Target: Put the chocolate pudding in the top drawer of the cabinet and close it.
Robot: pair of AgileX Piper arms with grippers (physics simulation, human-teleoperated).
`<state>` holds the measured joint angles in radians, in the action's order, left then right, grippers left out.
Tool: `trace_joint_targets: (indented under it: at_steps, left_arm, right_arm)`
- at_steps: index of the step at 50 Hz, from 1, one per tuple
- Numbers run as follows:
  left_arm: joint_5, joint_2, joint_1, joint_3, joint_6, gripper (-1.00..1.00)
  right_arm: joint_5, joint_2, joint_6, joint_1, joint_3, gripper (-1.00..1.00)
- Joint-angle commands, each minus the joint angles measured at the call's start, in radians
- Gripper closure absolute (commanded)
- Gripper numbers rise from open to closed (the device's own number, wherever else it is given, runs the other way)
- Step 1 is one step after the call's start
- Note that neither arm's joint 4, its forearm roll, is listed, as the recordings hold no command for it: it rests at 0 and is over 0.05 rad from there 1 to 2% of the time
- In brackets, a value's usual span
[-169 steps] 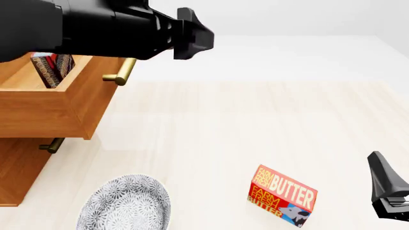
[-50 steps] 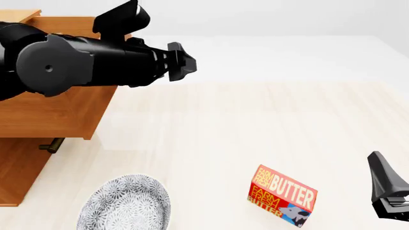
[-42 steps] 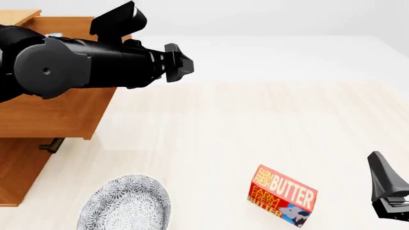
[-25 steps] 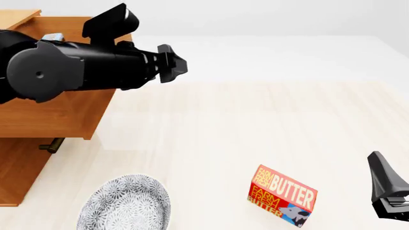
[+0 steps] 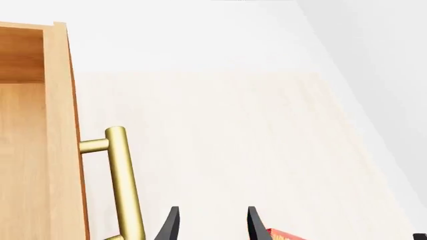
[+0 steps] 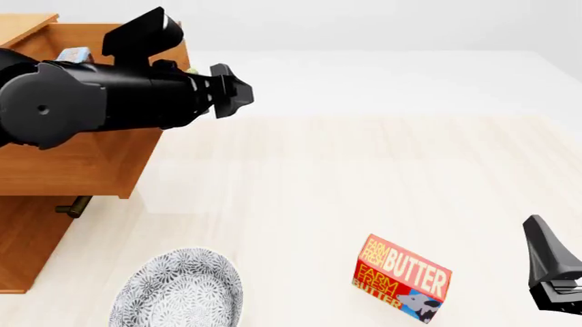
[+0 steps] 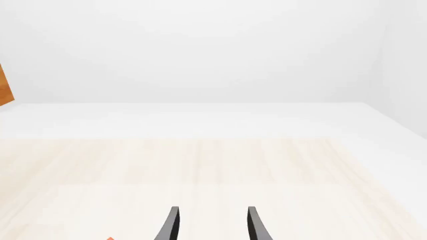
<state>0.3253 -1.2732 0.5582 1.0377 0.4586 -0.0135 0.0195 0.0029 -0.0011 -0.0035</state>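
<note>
Left wrist view: the left gripper (image 5: 211, 224), fingers apart and empty, hovers just beside the top drawer's (image 5: 40, 150) brass handle (image 5: 123, 180), a rigid bar to push. Front view: the chocolate pudding (image 6: 73, 54), likely light, lies inside. Right wrist view: the right gripper (image 7: 211, 224) hangs apart, idle

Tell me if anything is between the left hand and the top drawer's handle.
Nothing visible. The left hand is open and beside the brass handle of the top drawer, with only bare table showing between them.

Left end effector (image 6: 229, 90): brass handle (image 5: 124, 185) just beside; bare counter (image 6: 364, 170) ahead. Butter box (image 6: 402, 278) well below.
</note>
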Motion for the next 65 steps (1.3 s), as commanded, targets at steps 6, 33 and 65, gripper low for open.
trace_joint_targets:
  at_steps: [6,33,65]
  left_arm:
    - [0.006,0.013,-0.035,-0.016,-0.013,-1.0]
    - [0.007,0.036,-0.078,-0.041,-0.03,-1.0]
    - [0.004,0.069,-0.13,-0.076,-0.035,-1.0]
  right_arm:
    - [0.0,0.0,0.0,0.0,0.0,-1.0]
    - [0.0,0.0,0.0,0.0,0.0,-1.0]
    - [0.0,0.0,0.0,0.0,0.0,-1.0]
